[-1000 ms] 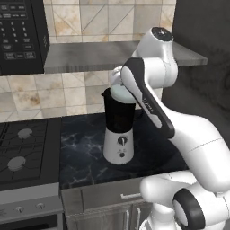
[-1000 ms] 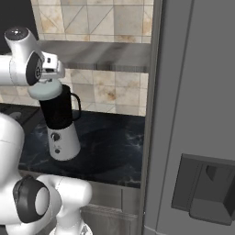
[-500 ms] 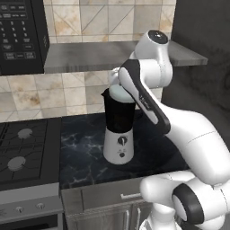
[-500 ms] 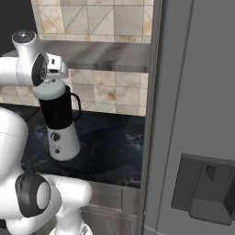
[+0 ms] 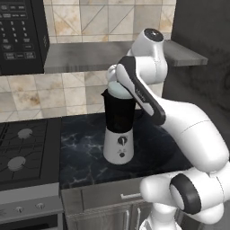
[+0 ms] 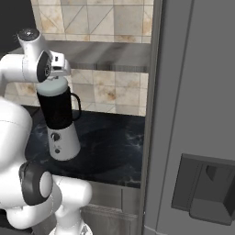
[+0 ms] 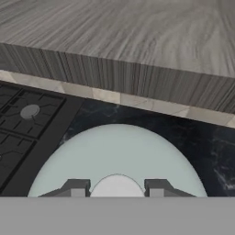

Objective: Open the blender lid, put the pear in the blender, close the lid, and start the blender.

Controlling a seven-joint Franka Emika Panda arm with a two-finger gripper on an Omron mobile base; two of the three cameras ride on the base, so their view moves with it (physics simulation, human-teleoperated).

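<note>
The blender (image 5: 118,134) stands on the dark marble counter (image 5: 85,157), a near-black jar on a white base (image 6: 64,140) with a knob and a button. The pale blue-white blender lid (image 7: 114,156) rests at the jar's top (image 5: 116,88) (image 6: 55,84). I cannot tell whether it sits on the rim or just above it. My gripper (image 7: 117,187) points down over the lid, with its two tips shut on the small centre knob (image 7: 116,185). In the right base view the gripper (image 6: 55,75) is directly above the jar. The pear is out of view.
A wooden shelf (image 7: 137,41) (image 5: 76,56) runs close above the blender. The black stove (image 5: 20,152) lies to the blender's left, under the microwave (image 5: 20,31). A tall grey fridge (image 6: 193,114) bounds the counter on the right.
The hand and the lid have shifted slightly up and to the right over the jar, and the arm's elbow has swung a little. The blender has not moved.
</note>
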